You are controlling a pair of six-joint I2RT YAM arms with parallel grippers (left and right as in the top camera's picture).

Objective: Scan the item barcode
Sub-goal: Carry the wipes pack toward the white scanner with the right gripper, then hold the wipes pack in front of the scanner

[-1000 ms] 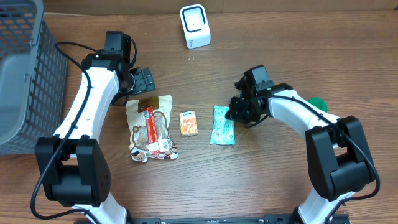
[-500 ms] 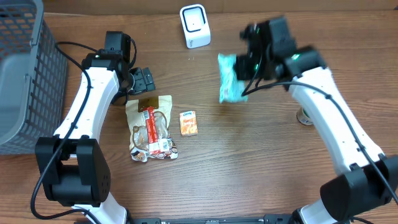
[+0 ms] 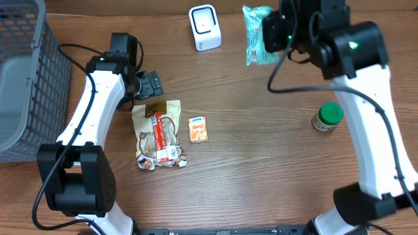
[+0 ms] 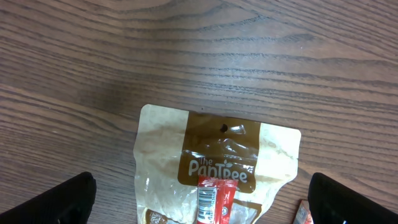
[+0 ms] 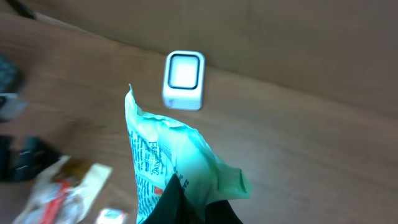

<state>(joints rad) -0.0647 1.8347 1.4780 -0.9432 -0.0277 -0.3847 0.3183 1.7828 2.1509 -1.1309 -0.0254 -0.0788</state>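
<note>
My right gripper (image 3: pixel 275 32) is shut on a teal snack packet (image 3: pixel 256 34) and holds it in the air near the table's back edge, to the right of the white barcode scanner (image 3: pixel 204 27). In the right wrist view the packet (image 5: pixel 163 155) rises from my shut gripper (image 5: pixel 198 208), and the scanner (image 5: pixel 183 79) stands on the table beyond it. My left gripper (image 3: pixel 151 85) hangs open over the top of a beige PanTree bag (image 4: pixel 217 155), touching nothing.
A red stick pack (image 3: pixel 159 134) lies on the PanTree bag (image 3: pixel 157 130). A small orange packet (image 3: pixel 198 128) sits to its right. A green-lidded jar (image 3: pixel 327 117) stands at the right. A grey mesh basket (image 3: pixel 19 78) fills the left edge.
My right arm lifted the teal packet off the table and carried it up and back, to beside the scanner. The left arm has not moved.
</note>
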